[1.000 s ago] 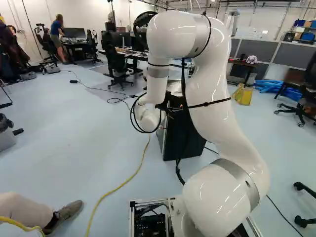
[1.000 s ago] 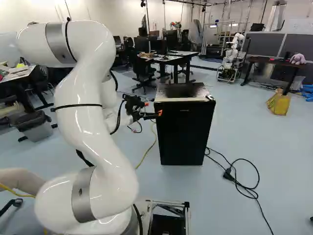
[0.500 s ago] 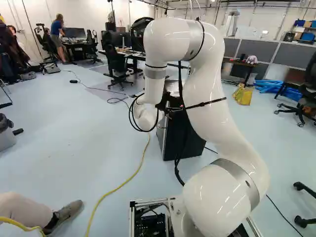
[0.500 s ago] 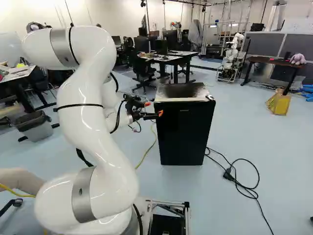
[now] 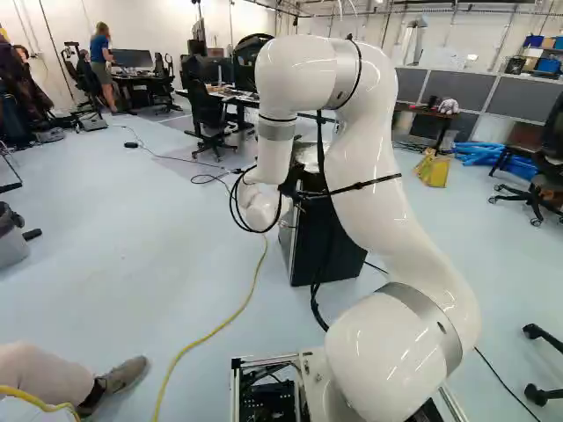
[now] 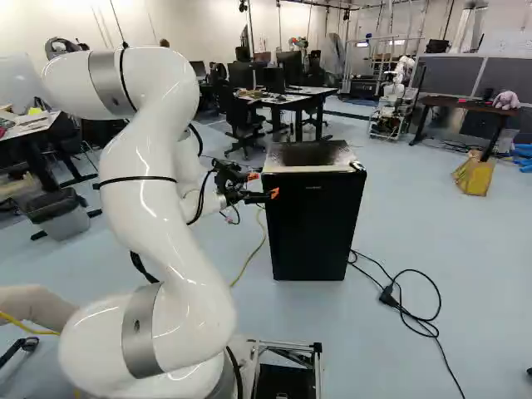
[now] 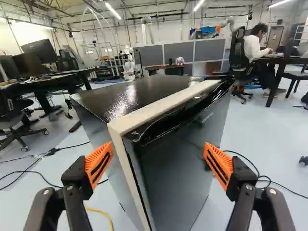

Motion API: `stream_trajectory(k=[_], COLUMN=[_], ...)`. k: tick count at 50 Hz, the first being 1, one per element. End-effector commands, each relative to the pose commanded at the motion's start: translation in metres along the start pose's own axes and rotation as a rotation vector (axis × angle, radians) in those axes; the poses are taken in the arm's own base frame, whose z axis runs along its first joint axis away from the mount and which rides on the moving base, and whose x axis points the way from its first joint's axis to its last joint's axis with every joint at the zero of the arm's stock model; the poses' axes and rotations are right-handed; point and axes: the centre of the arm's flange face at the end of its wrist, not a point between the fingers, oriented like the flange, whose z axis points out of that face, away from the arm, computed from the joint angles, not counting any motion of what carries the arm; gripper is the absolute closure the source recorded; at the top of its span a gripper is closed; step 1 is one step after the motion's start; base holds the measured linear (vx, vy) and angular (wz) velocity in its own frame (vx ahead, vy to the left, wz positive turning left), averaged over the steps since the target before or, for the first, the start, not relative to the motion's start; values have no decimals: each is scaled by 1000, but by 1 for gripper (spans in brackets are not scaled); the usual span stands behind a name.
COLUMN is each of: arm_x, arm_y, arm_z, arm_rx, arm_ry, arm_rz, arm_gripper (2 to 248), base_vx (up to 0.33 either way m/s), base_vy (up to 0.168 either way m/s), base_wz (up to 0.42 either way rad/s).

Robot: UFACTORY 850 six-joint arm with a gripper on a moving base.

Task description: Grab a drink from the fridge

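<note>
The tool (image 7: 159, 163) is spread wide, so the fridge door (image 7: 178, 183) is probably best caught lightly by its near edge and eased out, not yanked, imo.

Strip lights (image 7: 113, 10) glow above white walls (image 5: 149, 22). Grey partitions (image 7: 178, 51) stand beyond a pale blue floor (image 5: 132, 229), with office chairs (image 5: 205, 110) near desks (image 6: 287, 100).
</note>
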Motion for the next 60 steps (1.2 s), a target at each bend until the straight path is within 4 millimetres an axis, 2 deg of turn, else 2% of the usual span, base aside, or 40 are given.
stream_trajectory(k=[60], arm_x=[0], arm_y=[7], arm_z=[0], arm_rx=[-79], arm_ry=[0], arm_rz=[14], arm_gripper=[3], base_vx=[0], base_vy=[0], base_wz=[0])
